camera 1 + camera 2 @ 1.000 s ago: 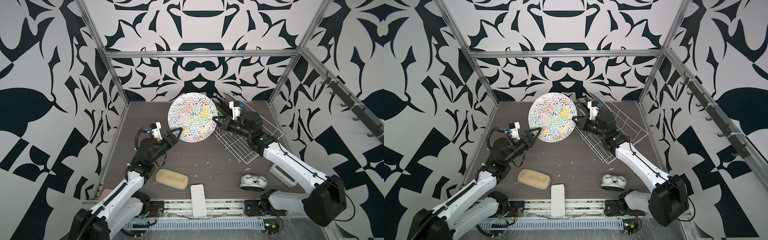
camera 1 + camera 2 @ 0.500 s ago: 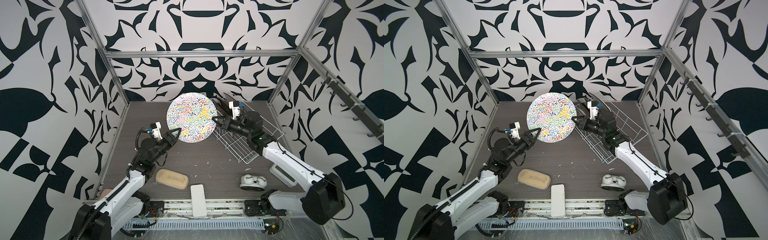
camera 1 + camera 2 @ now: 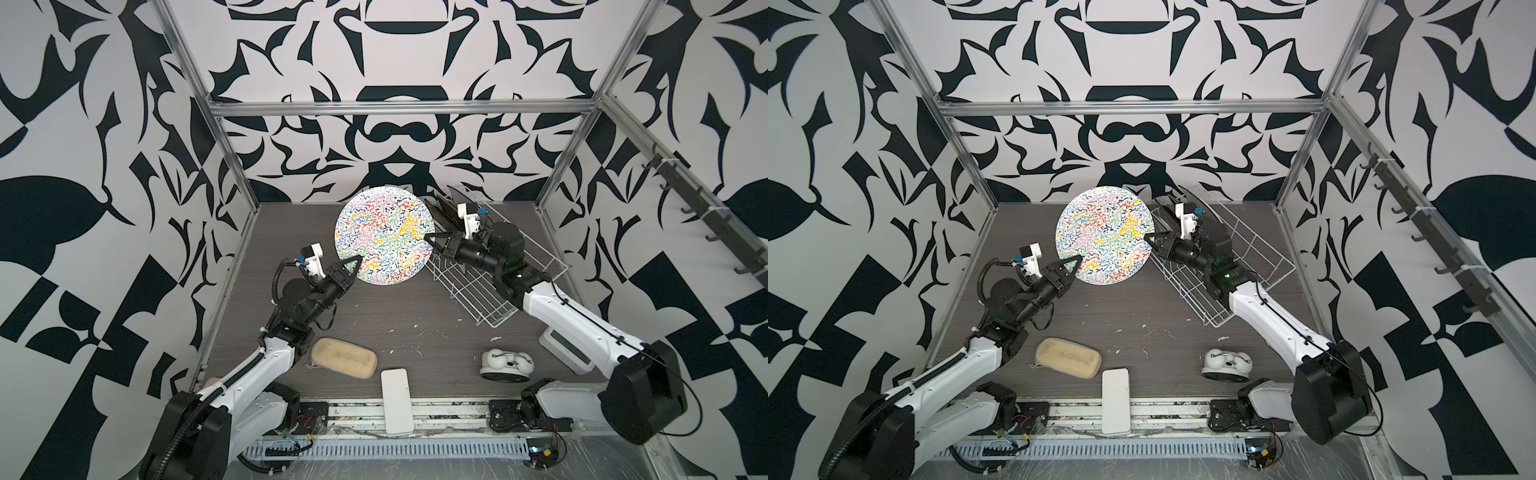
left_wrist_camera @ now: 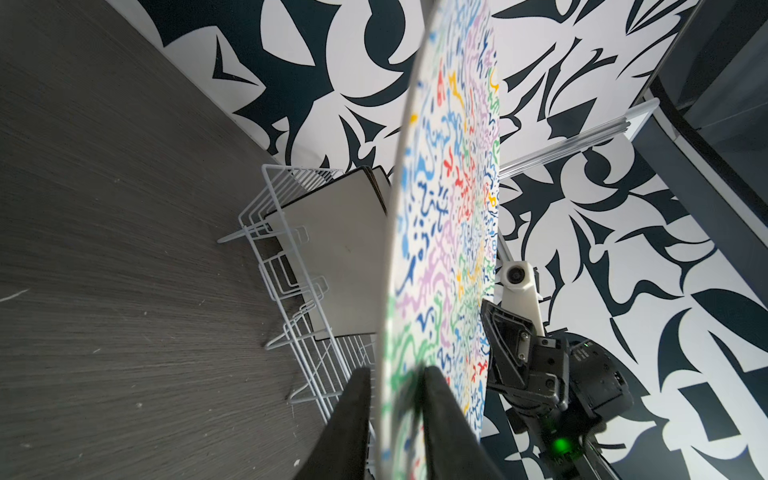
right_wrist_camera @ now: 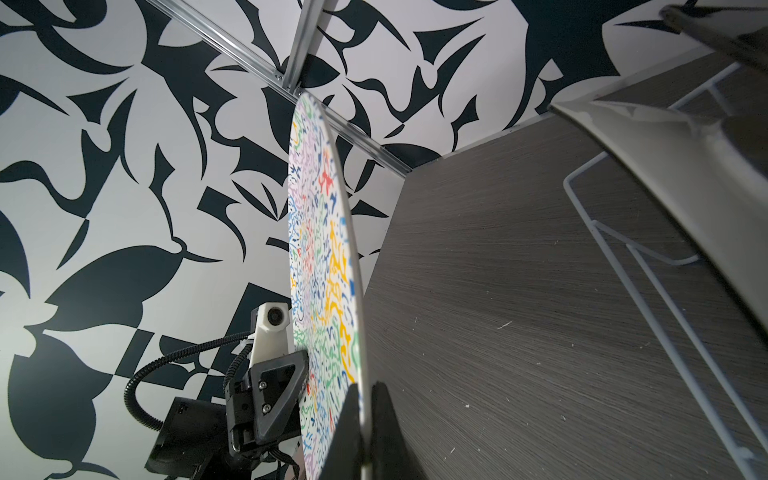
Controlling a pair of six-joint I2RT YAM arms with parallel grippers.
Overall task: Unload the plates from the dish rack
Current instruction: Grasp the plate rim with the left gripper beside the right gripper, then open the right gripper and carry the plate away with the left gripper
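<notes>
Left pincer (image 3: pixel 360 260) now tighter about round plate (image 3: pixel 384 237), contact unclear; right pincer (image 3: pixel 428 238) fast on its rim.

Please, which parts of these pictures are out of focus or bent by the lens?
Left wrist view: the plate rim blurs beside the left pincer, and the table edge looks straight. Right wrist view: the near square plate is soft. In both top views the plate is sharp.

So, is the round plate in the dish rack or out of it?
Out. The right tool holds the plate on edge, beside the dish rack, not between its prongs.
</notes>
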